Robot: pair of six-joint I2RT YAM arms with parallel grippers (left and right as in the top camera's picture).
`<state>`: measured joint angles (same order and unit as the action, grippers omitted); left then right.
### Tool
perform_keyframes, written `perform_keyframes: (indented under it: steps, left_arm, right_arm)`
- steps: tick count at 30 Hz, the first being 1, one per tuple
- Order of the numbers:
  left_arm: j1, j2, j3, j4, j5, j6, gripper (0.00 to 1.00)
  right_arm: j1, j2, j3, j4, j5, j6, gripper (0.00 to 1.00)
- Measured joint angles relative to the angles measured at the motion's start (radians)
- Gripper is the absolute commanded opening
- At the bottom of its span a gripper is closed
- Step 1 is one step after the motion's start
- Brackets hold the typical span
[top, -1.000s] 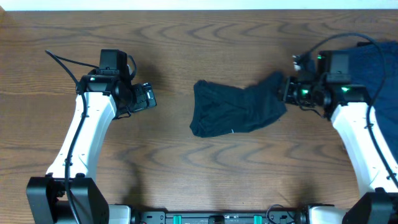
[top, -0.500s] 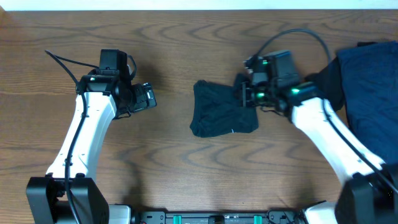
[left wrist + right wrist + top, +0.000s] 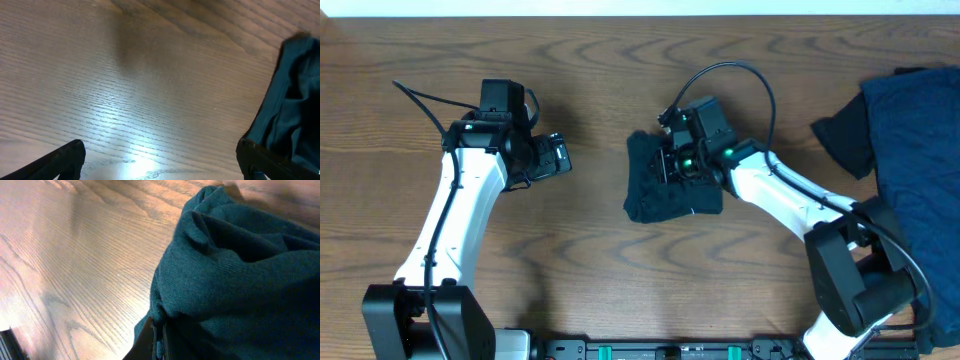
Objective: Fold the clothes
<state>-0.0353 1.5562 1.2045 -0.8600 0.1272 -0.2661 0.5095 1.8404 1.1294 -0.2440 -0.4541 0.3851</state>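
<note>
Left arm (image 3: 460, 215): parked at the left side, well apart from the cloth.
Left jaws: spread wide with nothing between them, over bare counter (image 3: 610, 290).
T-shirt (image 3: 660, 195): bunched in a dark heap at mid-counter, doubled over itself, and the wrist views show deep wrinkles.
Right jaws: on the heap's upper left, pressed together on a fold of the T-shirt.
Handling: I judge it soft, light and limp, so it will sag and drag rather than hold a shape. Better to pinch a thin hem or shoulder edge than the bulk.
Other clothes (image 3: 920, 150): a navy pile at the counter's right edge, well apart from the heap.
Writing: none readable; a pale speck (image 3: 692, 211) on the heap's lower edge is too small to tell.
</note>
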Motion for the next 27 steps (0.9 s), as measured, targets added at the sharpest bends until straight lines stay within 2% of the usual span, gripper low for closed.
perform_keyframes:
  steps: [3, 5, 7, 8, 10, 16, 19, 20, 27]
  left_arm:
    - [0.0, 0.0, 0.0, 0.0, 0.0, 0.0, 0.98]
    - [0.0, 0.0, 0.0, 0.0, 0.0, 0.0, 0.98]
    - [0.0, 0.0, 0.0, 0.0, 0.0, 0.0, 0.98]
    - [0.0, 0.0, 0.0, 0.0, 0.0, 0.0, 0.98]
    - [0.0, 0.0, 0.0, 0.0, 0.0, 0.0, 0.98]
    - [0.0, 0.0, 0.0, 0.0, 0.0, 0.0, 0.98]
    - [0.0, 0.0, 0.0, 0.0, 0.0, 0.0, 0.98]
    - [0.0, 0.0, 0.0, 0.0, 0.0, 0.0, 0.98]
    - [0.0, 0.0, 0.0, 0.0, 0.0, 0.0, 0.98]
  right_arm:
    - [0.003, 0.001, 0.0, 0.005, -0.002, 0.006, 0.06]
    - [0.003, 0.001, 0.0, 0.009, -0.002, 0.01, 0.18]
    - [0.003, 0.001, 0.0, 0.015, -0.003, 0.02, 0.38]
    - [0.003, 0.001, 0.0, 0.021, -0.007, 0.024, 0.45]
    - [0.003, 0.001, 0.0, 0.042, -0.026, 0.032, 0.5]
    - [-0.025, 0.001, 0.002, 0.123, -0.229, 0.026, 0.37]
    - [-0.076, 0.001, 0.002, 0.1, -0.297, 0.025, 0.09]
    - [-0.105, 0.001, 0.002, 0.08, -0.323, 0.018, 0.03]
    - [-0.156, 0.001, 0.002, -0.03, -0.354, 0.017, 0.01]
